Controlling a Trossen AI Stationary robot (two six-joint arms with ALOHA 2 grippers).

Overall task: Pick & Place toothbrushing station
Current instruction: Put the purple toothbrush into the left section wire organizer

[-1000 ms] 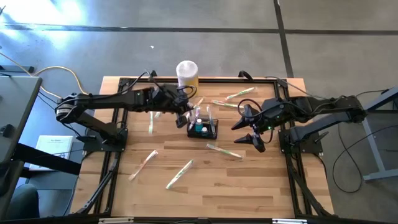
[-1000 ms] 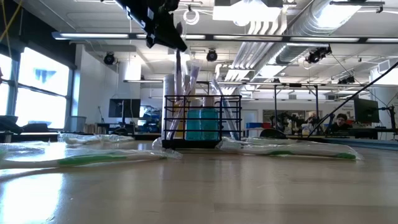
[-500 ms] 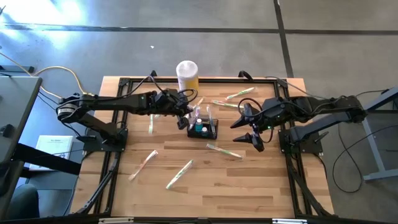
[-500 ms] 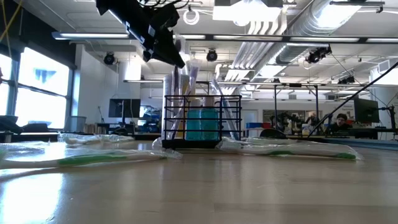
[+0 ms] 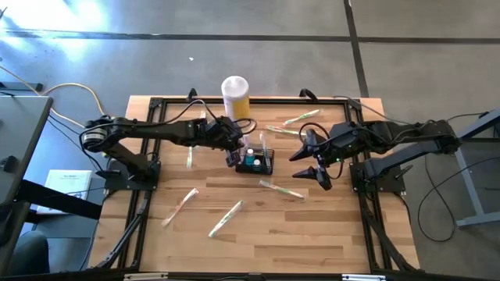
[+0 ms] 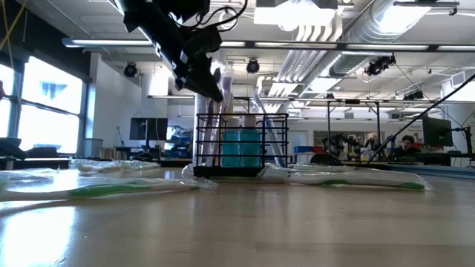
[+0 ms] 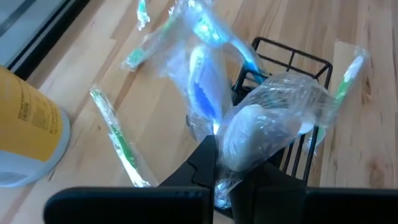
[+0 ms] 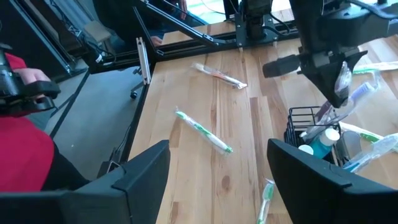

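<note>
The toothbrushing station [image 5: 266, 165], a small black wire basket, stands on the middle of the table; a teal bottle [image 6: 241, 148] and several wrapped toothbrushes stand in it. My left gripper [image 5: 237, 154] hangs over the basket's left end [image 6: 202, 141], shut on a toothbrush in a clear wrapper [image 7: 208, 99]. In the low view the left gripper [image 6: 211, 89] sits just above the basket's rim. My right gripper [image 5: 308, 162] waits open in the air, right of the basket, with nothing between its fingers. My left gripper pinches the crumpled clear wrapper of the toothbrush [image 7: 242, 146] between its two fingers, near its upper end. The fingers slant down from the table's left side. The wrapped toothbrush hangs below them, and its lower end [image 8: 323, 115] reaches into the basket.
A tall yellow-and-white canister [image 5: 235, 94] stands behind the basket at the far edge. Loose wrapped toothbrushes lie around: one right of the basket [image 5: 280, 189], two at the near left [image 5: 225, 218] [image 5: 180, 206], others at the far right [image 5: 301, 118]. A person in red [image 8: 25, 149] stands at the table's near side.
My left gripper has come down and a little toward the table's right, onto the basket's left end, staying shut. The wrapped toothbrush has sunk with it, deeper into the basket.
</note>
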